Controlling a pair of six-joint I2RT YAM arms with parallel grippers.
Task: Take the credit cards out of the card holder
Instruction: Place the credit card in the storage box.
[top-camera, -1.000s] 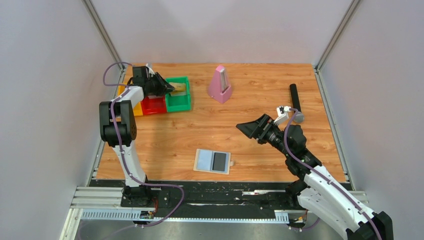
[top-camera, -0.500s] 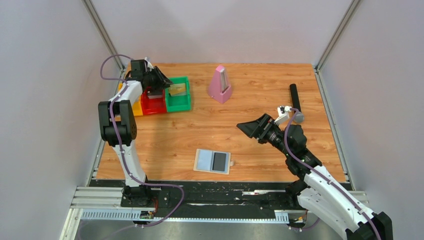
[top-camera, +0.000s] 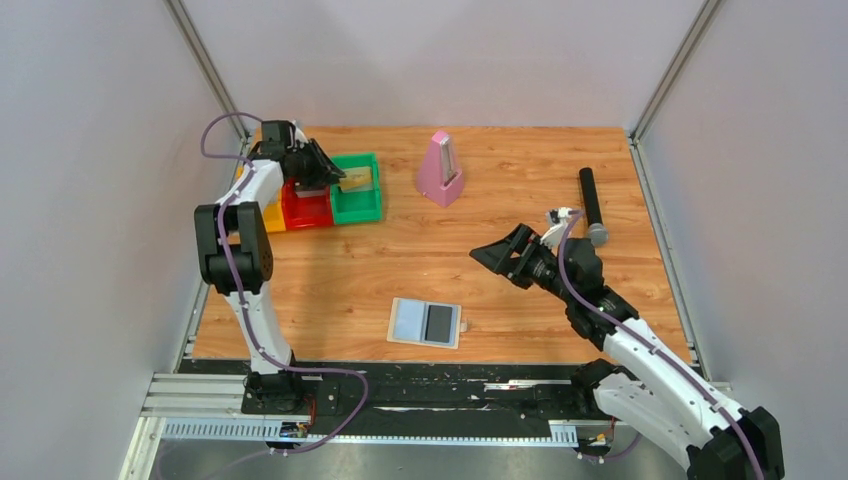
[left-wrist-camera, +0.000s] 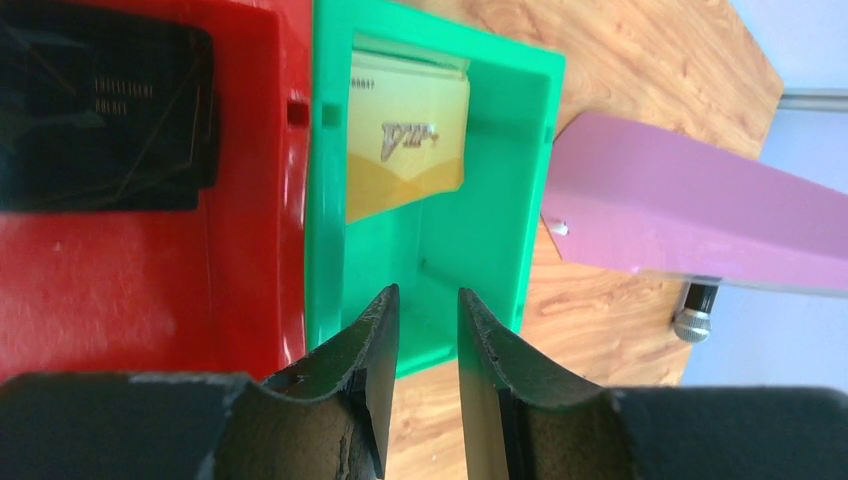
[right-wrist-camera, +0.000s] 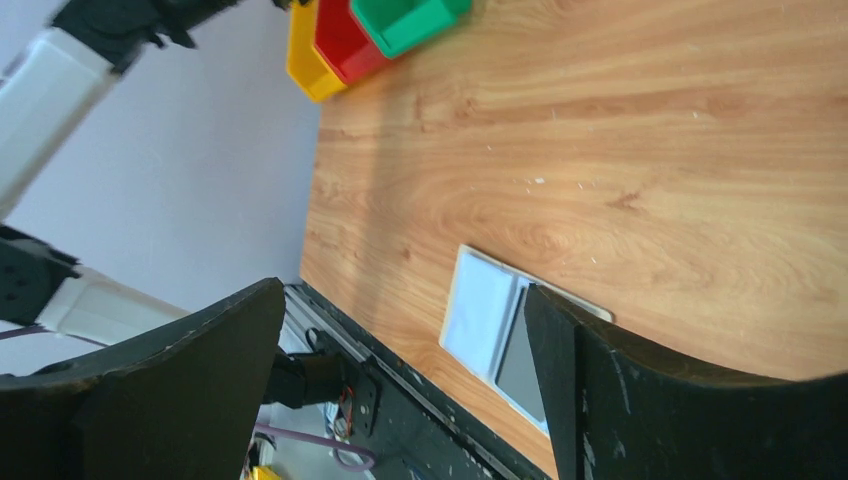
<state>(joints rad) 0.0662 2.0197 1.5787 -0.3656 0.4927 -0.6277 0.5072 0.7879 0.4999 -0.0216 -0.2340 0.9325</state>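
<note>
The card holder (top-camera: 408, 321) lies open near the table's front edge, cream rim, pale blue left panel. A dark grey-black card (top-camera: 439, 323) sits in its right panel. The holder also shows in the right wrist view (right-wrist-camera: 480, 318). The yellow-gold card (left-wrist-camera: 405, 135) leans inside the green bin (left-wrist-camera: 480, 215), and also shows in the top view (top-camera: 358, 179). My left gripper (left-wrist-camera: 427, 292) hangs just before that bin, jaws a little apart and empty; in the top view (top-camera: 332, 177) it is over the red bin. My right gripper (top-camera: 494, 252) is wide open and empty, raised right of and beyond the holder.
A red bin (left-wrist-camera: 150, 280) holding a dark card-like thing (left-wrist-camera: 100, 120) and a yellow bin (top-camera: 273, 216) adjoin the green one at the back left. A pink metronome (top-camera: 440, 168) stands at the back centre. A black microphone (top-camera: 590, 205) lies at the right.
My left gripper has risen a little near the green bin, and the yellow-gold card stays in the bin. My right arm has shifted slightly down.
</note>
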